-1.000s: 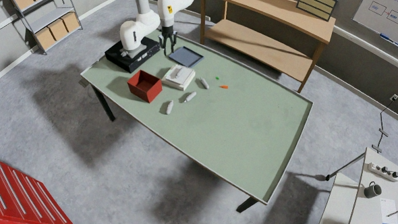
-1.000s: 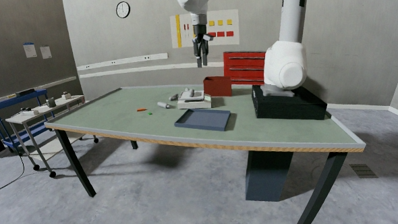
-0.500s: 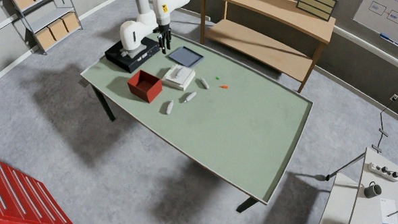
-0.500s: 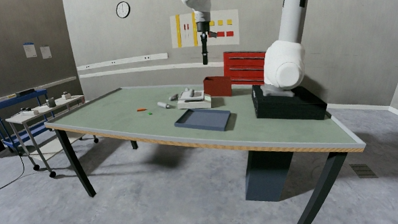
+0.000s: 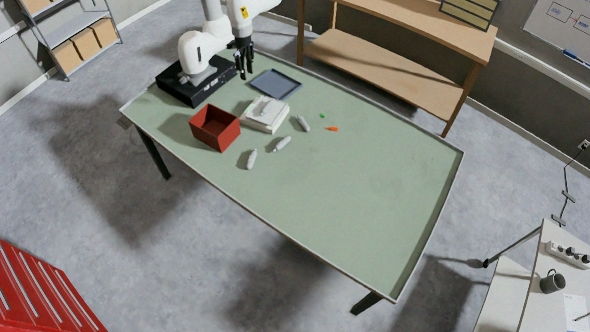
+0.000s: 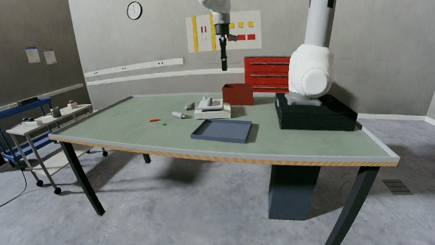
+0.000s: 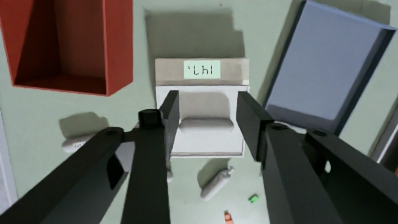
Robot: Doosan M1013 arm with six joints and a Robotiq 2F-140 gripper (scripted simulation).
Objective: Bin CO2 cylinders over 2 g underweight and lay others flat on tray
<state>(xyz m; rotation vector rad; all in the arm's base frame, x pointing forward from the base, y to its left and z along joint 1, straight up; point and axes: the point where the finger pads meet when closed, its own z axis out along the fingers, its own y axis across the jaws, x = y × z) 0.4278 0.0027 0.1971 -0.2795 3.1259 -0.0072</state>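
My gripper [image 5: 242,70] hangs high above the table, over the white scale; its fingers stand partly apart with nothing between them [image 7: 207,102]. One CO2 cylinder [image 7: 206,124] lies on the white scale [image 5: 265,114], directly below in the wrist view; the scale's display [image 7: 201,69] is lit. Three more grey cylinders lie on the table: one right of the scale [image 5: 303,123], two in front of it [image 5: 281,144] [image 5: 251,158]. The red scrap bin [image 5: 214,126] stands left of the scale. The blue-grey tray [image 5: 276,83] lies behind the scale and holds nothing.
The black robot base [image 5: 196,80] stands at the table's back left corner. A small green bit [image 5: 322,115] and an orange bit [image 5: 332,128] lie right of the cylinders. A wooden shelf bench [image 5: 400,55] stands behind the table.
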